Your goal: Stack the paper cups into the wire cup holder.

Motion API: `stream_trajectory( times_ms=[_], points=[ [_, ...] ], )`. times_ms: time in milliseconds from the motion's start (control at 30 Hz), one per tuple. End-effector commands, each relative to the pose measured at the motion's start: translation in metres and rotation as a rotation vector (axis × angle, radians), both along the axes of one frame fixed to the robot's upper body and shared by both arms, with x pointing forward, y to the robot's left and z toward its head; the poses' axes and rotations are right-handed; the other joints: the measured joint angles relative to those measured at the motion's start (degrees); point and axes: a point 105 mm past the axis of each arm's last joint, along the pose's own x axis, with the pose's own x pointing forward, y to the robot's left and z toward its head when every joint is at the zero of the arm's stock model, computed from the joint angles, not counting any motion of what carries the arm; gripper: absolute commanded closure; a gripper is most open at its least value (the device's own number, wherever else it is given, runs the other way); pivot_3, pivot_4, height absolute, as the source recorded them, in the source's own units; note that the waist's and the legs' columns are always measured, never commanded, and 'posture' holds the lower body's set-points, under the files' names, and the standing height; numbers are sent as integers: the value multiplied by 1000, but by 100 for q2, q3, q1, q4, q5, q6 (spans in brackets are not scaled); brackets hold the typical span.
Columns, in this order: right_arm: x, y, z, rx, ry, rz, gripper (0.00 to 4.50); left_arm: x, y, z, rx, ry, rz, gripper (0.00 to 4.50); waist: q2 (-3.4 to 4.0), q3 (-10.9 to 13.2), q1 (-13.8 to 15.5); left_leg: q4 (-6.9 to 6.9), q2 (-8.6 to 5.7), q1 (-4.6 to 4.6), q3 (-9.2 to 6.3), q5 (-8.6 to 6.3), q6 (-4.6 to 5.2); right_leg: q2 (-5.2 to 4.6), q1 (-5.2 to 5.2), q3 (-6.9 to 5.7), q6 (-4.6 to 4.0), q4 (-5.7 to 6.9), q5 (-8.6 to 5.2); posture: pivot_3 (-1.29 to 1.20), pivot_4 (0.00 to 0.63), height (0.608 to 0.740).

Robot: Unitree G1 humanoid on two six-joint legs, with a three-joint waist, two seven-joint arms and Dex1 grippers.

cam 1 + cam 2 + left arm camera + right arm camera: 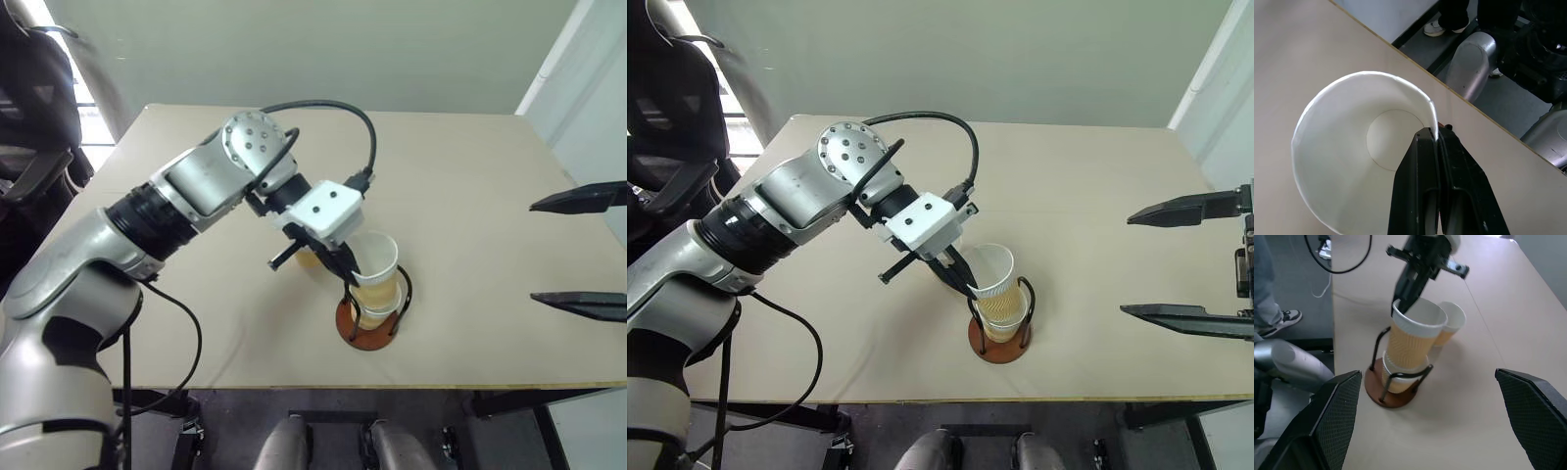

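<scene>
Beige bench carries the wire cup holder near its front edge; the left gripper pinches the rim of a ribbed tan cup nested on another. A third cup stands behind. The right gripper gapes wide.

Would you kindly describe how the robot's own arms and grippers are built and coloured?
The left arm has silver-grey metal segments, a black ribbed collar and a round silver joint cap dotted with screws. A black cable loops from it to a white boxy wrist housing. The left gripper has two slim black fingers. The right gripper has two black tapering fingers with textured, cross-hatched pads.
</scene>
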Motion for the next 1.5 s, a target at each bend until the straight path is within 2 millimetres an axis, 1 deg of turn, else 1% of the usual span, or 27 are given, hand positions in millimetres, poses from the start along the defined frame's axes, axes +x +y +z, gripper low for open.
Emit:
stream_trajectory(
  times_ms=[33,367,467,500,667,700,767,833,900,967,1000,1067,1133,1333,1400,1500],
  points=[
    [-9,5,12,15,-48,21,0,-3,2,3,23,-15,-39,4491,0,0,1,0,0,0,0,0,0,0,0,0,0,1,0,0,150,740],
    [-10,8,10,14,-38,13,0,-1,0,0,21,-16,-41,4491,0,0,1,1,-2,-1,-2,-2,4,0,1,0,2,0,0,0,150,740],
    [-8,7,10,5,-37,4,0,0,-2,0,14,-24,-45,3899,0,0,1,3,-4,-1,-2,-3,5,-1,1,0,2,0,1,0,150,740],
    [-8,7,9,5,-37,3,0,0,-2,0,12,-25,-45,3605,0,0,1,3,-4,-1,-2,-3,5,-1,1,1,3,1,1,0,150,740],
    [-7,6,7,-7,-36,-9,0,0,-5,2,-5,-58,-67,1850,0,0,2,4,-4,-2,-2,-4,6,-1,1,0,4,1,2,0,150,740],
    [-6,6,7,-7,-36,-9,0,0,-6,4,-16,-65,-66,1529,0,0,2,4,-4,-2,-2,-4,7,-1,1,0,4,1,2,0,150,740],
    [-5,6,7,-8,-36,-10,0,4,-8,17,-69,-86,-44,829,0,0,4,9,-5,-4,-2,-5,8,-1,1,0,6,1,1,0,150,740],
    [-4,5,7,-9,-37,-10,0,10,-3,30,-113,-110,3,169,1,0,4,20,-5,-10,-3,-9,14,-1,0,0,10,3,0,0,150,740],
    [-3,4,6,-10,-37,-10,0,21,11,39,-136,-124,90,80,2,-1,3,24,-5,-10,-2,-10,17,-1,0,1,11,4,1,0,150,740],
    [1,1,4,-22,-34,-21,0,40,33,38,-125,-138,227,80,10,-6,-11,23,-5,-8,-2,-11,18,-1,0,1,10,4,0,0,150,740],
    [2,0,3,-27,-33,-25,0,46,39,37,-118,-142,265,80,16,-10,-13,23,-4,-6,-2,-11,18,-1,0,1,10,4,0,0,150,740],
    [4,-1,0,-27,-30,-25,0,61,61,19,-78,-142,364,80,28,-17,-12,23,-5,-4,-4,-11,18,-1,0,1,9,6,0,0,150,740],
    [7,-1,-1,-28,-28,-24,0,67,73,3,-65,-109,416,80,40,-22,-12,24,-5,-2,-4,-11,19,-1,0,2,9,10,0,0,150,740],
    [12,-2,-3,-45,-33,-18,0,81,73,-29,-64,-46,479,80,29,-15,85,43,-9,-22,-11,-9,27,-4,-7,0,18,19,6,0,150,740],
    [13,-2,-3,-47,-37,-16,0,88,72,-39,-48,-75,487,80,29,-16,89,42,-24,-23,-10,-8,35,-21,-8,0,27,18,11,0,150,740],
    [13,-1,-2,-48,-42,-14,0,92,68,-53,-27,-71,485,80,30,-16,83,42,-36,-20,-1,-12,43,-36,-8,-1,33,18,14,0,150,740]
  ],
)
